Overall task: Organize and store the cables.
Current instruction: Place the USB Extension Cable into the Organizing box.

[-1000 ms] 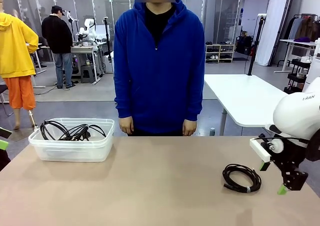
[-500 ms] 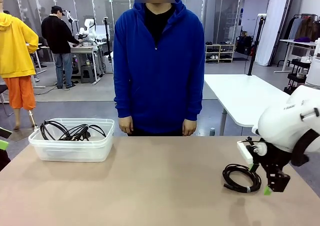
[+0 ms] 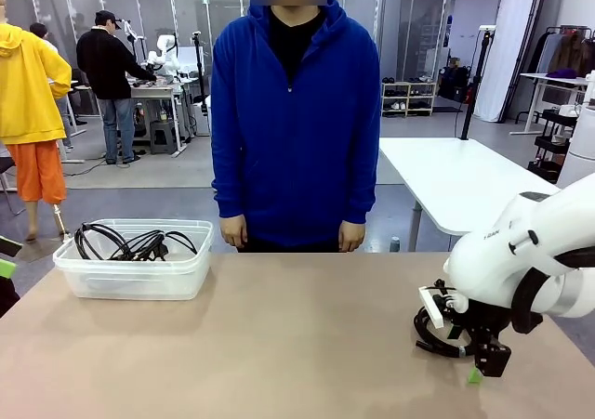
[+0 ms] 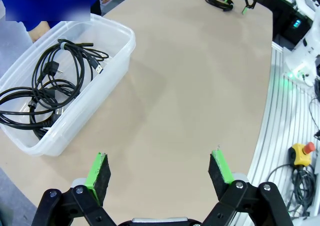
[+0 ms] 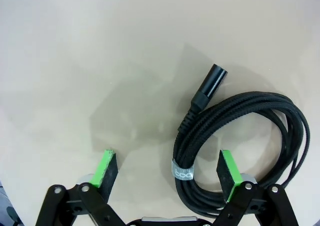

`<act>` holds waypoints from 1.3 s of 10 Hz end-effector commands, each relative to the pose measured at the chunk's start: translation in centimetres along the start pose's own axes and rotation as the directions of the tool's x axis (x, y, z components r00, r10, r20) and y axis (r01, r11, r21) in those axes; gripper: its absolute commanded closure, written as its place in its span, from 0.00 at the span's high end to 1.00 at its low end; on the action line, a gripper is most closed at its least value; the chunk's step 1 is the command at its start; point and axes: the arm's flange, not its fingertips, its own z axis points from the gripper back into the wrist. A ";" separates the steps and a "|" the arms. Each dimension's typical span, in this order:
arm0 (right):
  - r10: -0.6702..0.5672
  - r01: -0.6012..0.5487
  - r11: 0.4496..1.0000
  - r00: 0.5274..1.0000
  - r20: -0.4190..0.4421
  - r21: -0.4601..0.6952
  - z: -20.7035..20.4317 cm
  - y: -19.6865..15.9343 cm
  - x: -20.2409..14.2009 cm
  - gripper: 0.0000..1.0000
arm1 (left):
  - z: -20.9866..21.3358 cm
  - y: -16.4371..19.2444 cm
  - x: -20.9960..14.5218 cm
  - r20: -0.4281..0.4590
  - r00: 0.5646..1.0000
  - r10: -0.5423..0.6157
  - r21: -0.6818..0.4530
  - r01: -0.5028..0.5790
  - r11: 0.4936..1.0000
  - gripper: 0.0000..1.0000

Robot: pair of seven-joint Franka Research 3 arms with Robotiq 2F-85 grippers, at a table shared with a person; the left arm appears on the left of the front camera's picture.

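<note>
At the far left of the tan table point(image 3: 279, 345) stands one clear plastic bin point(image 3: 135, 275), rectangular with rounded corners. In it lie several black cords in loose coils point(image 4: 47, 80), tangled together so that their exact number cannot be told; at least two plugs show among them. The left gripper point(image 4: 160, 168) hangs above bare tabletop just beside the bin, its two green-padded fingers spread wide with nothing between them. One person in a blue hooded jacket point(image 3: 296, 112) stands at the far edge, both hands down at the sides. At the right lies one more coil of black braided cable point(image 5: 240, 151), bound by a small grey tie and ending in a black cylindrical plug. The right gripper point(image 5: 167, 168) is low over it, fingers apart and astride the bound side of the coil, one pad inside the loop, not clamped on it.
</note>
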 end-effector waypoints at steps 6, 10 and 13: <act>-0.029 0.028 0.999 0.999 -0.026 -0.038 0.9 5.6 0.0 0.14 | -0.1 -0.2 -0.1 0.028 1.000 -0.008 -0.001 0.008 1.000 1.00; -0.028 0.029 1.000 0.999 -0.039 0.008 2.9 4.8 1.4 0.00 | -0.1 -0.2 -0.1 0.028 1.000 -0.008 -0.001 0.008 1.000 1.00; -0.038 0.038 0.999 0.999 -0.017 0.007 4.4 4.4 2.2 0.00 | -0.1 -0.2 -0.1 0.028 1.000 -0.008 -0.001 0.008 1.000 1.00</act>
